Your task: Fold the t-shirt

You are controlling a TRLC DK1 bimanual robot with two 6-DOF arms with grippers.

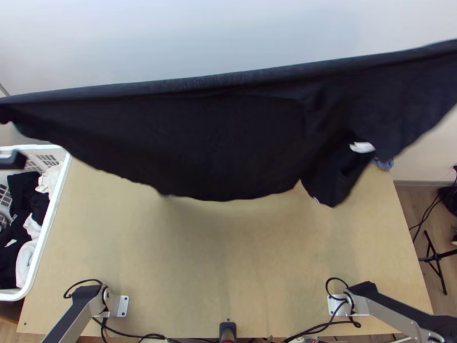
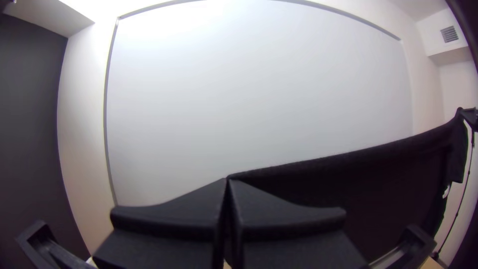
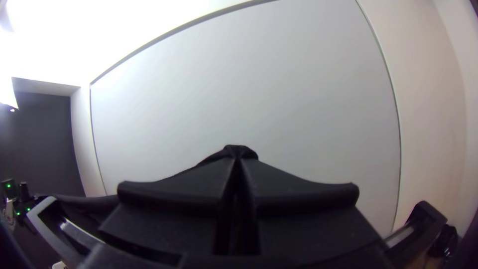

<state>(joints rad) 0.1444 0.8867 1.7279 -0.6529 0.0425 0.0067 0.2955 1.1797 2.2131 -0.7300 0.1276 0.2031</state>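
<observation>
Two robot arms, with silver-grey links (image 1: 73,324) and black joints, are mounted at the near left and near right of the table (image 1: 228,274), on pale metal plates (image 1: 123,306) screwed flat to it. Thin black cables (image 1: 128,333) are looped around both bases. The tabletop is made of smooth, light wood. At the left, a white plastic basket (image 1: 54,223) with slotted walls is filled with crumpled black and white clothes (image 1: 25,257). At the right, a black stand (image 1: 437,257) with thin legs is set on the wood-look floor (image 1: 408,211).

Above the table, the black t-shirt (image 1: 228,143) is held up like a soft, matte curtain, its upper edge pulled nearly straight and slanted higher toward the right. Its lower edge is curved and wavy, and a loose flap with a small white patch (image 1: 362,147) is hung at the right. The left corner is pinched by the left gripper (image 1: 12,160), its flat fingers pressed together on the fabric; the right corner is clamped likewise by the right gripper (image 3: 239,157). A bit of bluish cloth (image 1: 383,164) is seen at the far right. Farthest off, a smooth white panel (image 2: 259,89) is framed by a thin grey edge.
</observation>
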